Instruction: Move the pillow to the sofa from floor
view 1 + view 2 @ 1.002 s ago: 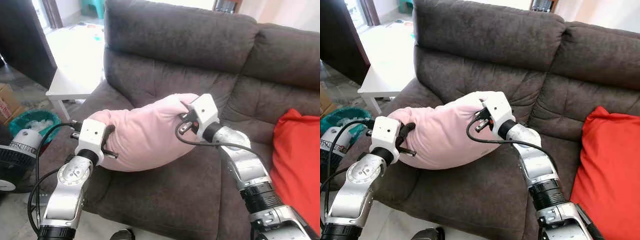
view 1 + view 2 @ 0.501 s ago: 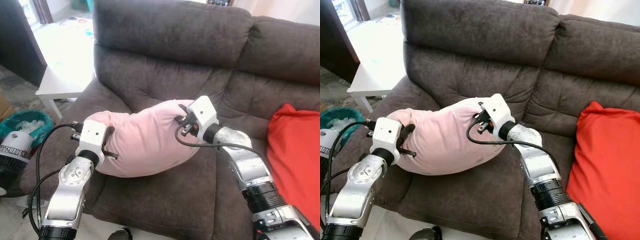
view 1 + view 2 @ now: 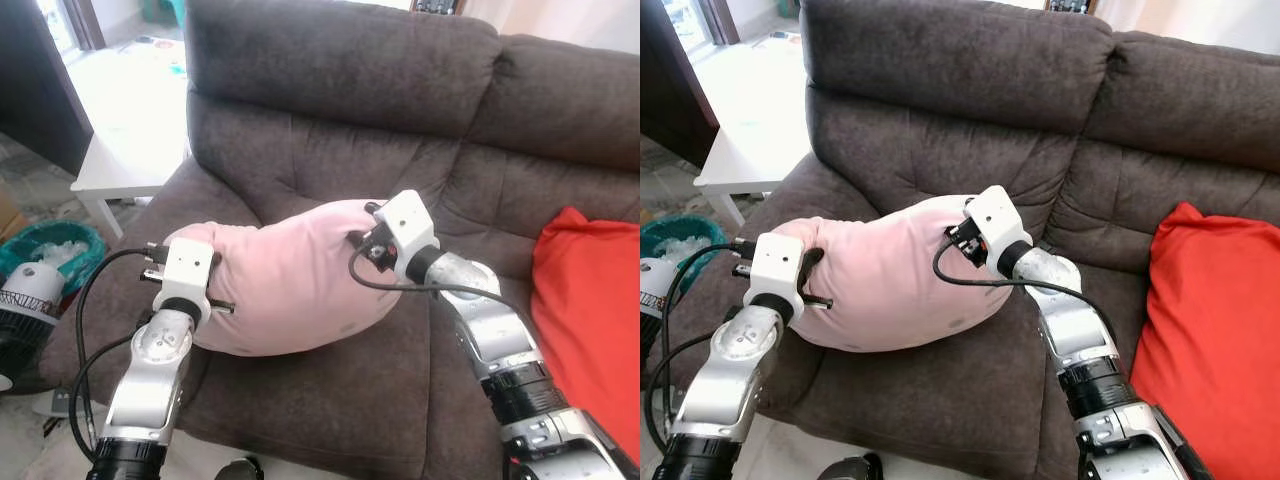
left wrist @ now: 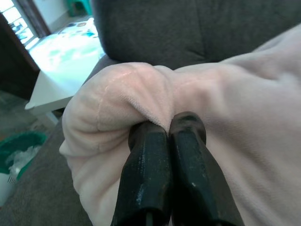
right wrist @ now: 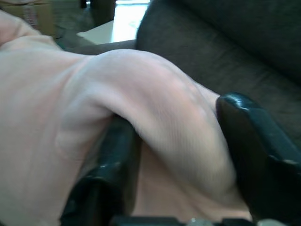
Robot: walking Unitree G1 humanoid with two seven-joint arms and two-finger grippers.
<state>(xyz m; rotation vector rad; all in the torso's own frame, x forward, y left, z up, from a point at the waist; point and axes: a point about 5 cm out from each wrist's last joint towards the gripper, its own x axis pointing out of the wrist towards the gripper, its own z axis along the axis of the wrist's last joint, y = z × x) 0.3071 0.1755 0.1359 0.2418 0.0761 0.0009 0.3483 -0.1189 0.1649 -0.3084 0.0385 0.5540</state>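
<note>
Left hand [image 4: 167, 136] pinches a fold at one end of the soft pink plush pillow [image 3: 290, 280]; right hand [image 5: 183, 141] has its fingers open around a bunched ridge at the other. Between them, the pillow lies on the dark grey fabric sofa [image 3: 340, 110] seat.

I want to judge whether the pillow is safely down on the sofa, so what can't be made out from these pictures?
- Underside of the pink pillow: hidden by its own bulk in the eye views, so contact with the sofa seat is unclear.
- Left gripper fingertips: buried in a pillow fold in the left wrist view.
- Right gripper: one finger partly covered by fabric.
- Red cushion: cut off by the picture edge.
</note>
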